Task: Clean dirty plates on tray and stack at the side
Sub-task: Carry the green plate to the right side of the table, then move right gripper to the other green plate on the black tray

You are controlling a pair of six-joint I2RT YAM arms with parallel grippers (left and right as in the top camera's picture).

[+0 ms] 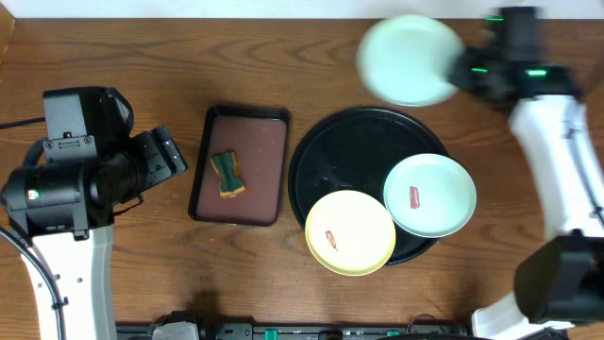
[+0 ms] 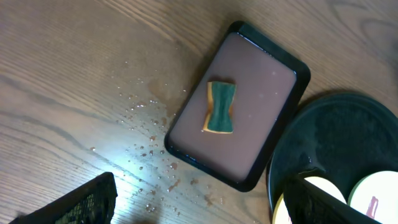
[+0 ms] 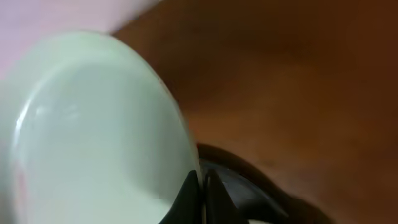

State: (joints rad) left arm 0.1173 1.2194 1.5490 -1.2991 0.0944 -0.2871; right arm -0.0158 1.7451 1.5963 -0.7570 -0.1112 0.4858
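By the left edge, the left gripper (image 2: 205,213) hangs above bare wood with its jaws spread wide and nothing between them. Below it a scatter of water drops (image 2: 149,134) wets the bench. Next comes the brown tray (image 1: 260,142), with one green-and-yellow sponge (image 1: 227,175) lying in its middle. Right of centre sits the black tray (image 1: 326,170), glossy and wet-looking. On it the yellow plate (image 1: 350,232) lies toward the near edge and overhangs the rim there. The mint plate (image 1: 429,195) lies to its right, touching it or nearly so. Each shows one reddish smear. Toward the far right corner, beyond the black tray's far rim, the right gripper (image 1: 467,68) is clenched on the rim of the held plate (image 1: 411,59). This second mint one is lifted off the bench and blurred in the overhead view. In the wrist view its fingertips (image 3: 194,190) pinch the edge. Whether that plate carries a smear, I cannot tell. The plates look stiff, light and smooth, likely slippery when wet and liable to chip if dropped. The rim is the only place a two-finger grip can bite, and the yellow one's overhanging edge looks the easiest to reach. By count: three plates, two mint and one yellow; two trays; one sponge.
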